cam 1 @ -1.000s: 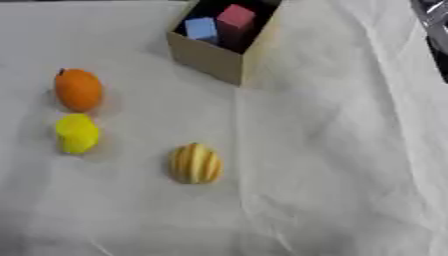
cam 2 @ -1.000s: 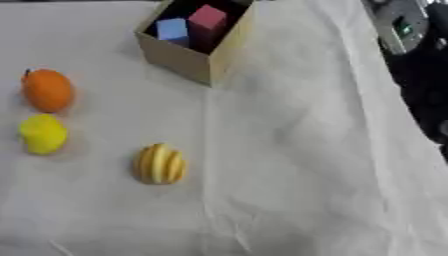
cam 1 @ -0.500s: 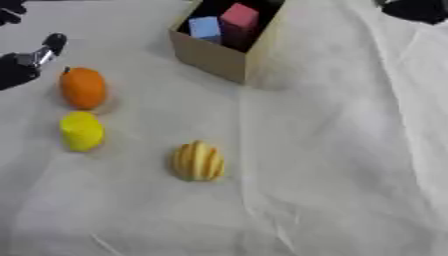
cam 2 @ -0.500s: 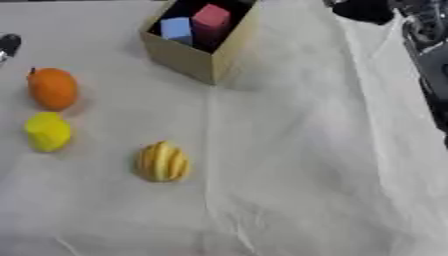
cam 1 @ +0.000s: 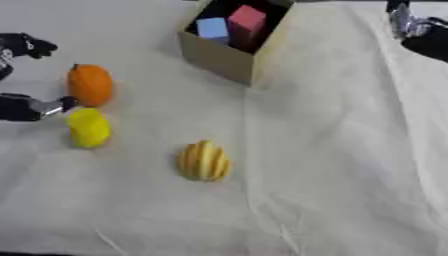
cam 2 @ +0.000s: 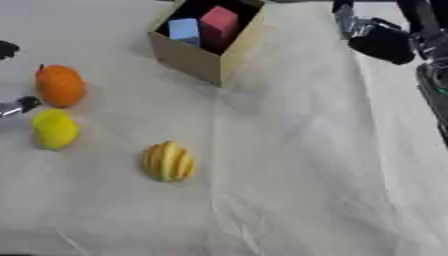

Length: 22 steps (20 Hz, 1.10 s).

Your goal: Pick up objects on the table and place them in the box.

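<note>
An orange (cam 1: 90, 85) lies at the left of the white cloth, with a yellow fruit (cam 1: 88, 128) just in front of it. A striped bread roll (cam 1: 204, 161) sits nearer the middle. At the back stands the cardboard box (cam 1: 223, 62), holding a blue block (cam 1: 213, 29) and a red block (cam 1: 246, 20). My left hand (cam 1: 22, 107) reaches in from the left edge, open. One dark finger is above and left of the orange and another tip is close to its lower left side. It holds nothing. My right hand (cam 2: 381, 44) hovers at the top right, right of the box.
The white cloth (cam 1: 332, 150) covers the table and has creases running down its middle and right. A dark arm part (cam 2: 433, 75) shows along the right edge.
My left hand has come in from the left edge and spread beside the orange. My right hand has moved sideways at the top right. The fruits and the box have stayed put.
</note>
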### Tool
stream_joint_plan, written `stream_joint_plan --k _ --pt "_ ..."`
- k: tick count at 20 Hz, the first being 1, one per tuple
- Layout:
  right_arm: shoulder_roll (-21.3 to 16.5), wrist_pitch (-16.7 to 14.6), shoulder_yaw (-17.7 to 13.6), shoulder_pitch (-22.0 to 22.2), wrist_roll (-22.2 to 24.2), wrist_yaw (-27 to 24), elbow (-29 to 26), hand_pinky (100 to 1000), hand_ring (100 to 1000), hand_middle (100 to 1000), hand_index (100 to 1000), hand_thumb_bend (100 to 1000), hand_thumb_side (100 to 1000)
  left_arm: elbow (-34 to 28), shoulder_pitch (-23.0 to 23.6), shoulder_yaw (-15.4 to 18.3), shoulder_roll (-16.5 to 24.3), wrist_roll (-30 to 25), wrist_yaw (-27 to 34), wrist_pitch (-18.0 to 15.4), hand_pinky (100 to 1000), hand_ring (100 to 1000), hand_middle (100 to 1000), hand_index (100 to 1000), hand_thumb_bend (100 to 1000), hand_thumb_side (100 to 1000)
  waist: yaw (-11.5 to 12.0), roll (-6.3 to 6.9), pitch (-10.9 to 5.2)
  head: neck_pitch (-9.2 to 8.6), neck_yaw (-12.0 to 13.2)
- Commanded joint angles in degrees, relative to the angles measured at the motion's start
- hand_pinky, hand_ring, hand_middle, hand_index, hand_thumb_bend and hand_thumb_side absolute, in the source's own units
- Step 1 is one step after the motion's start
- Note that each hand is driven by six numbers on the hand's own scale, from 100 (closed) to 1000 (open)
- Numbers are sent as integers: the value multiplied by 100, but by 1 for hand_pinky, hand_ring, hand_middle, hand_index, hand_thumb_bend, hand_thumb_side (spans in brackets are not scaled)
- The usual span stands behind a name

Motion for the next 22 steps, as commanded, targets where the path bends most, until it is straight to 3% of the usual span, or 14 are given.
stream_joint_plan --k 1,7,11,15,22 --pt "-208 255 -112 4 182 -310 -551 910 711 655 814 100 536 -199 -5 -86 392 -279 266 49 792 731 686 845 624 403 10 17 -108 2 16" --pt "-233 784 -225 156 568 -840 -1381 910 708 652 810 100 538 -268 -245 -454 327 -809 789 436 791 742 708 845 616 186 -32 14 -90 -15 50" --pt "-269 1088 -289 117 702 -1169 -1468 910 706 651 808 100 539 -286 -521 -568 222 -1138 1003 724 792 745 716 833 571 100 -32 13 -86 -14 40" --pt "-341 1165 -358 95 807 -1534 -1473 910 705 650 807 100 540 -205 -828 -829 160 -1503 1048 873 807 763 738 838 576 125 -26 22 -84 -10 32" --pt "-474 1192 -461 74 974 -2150 -1474 910 702 648 804 100 541 197 -1229 -1281 10 -2119 1129 824 810 769 735 813 597 184 -8 73 -71 1 5"
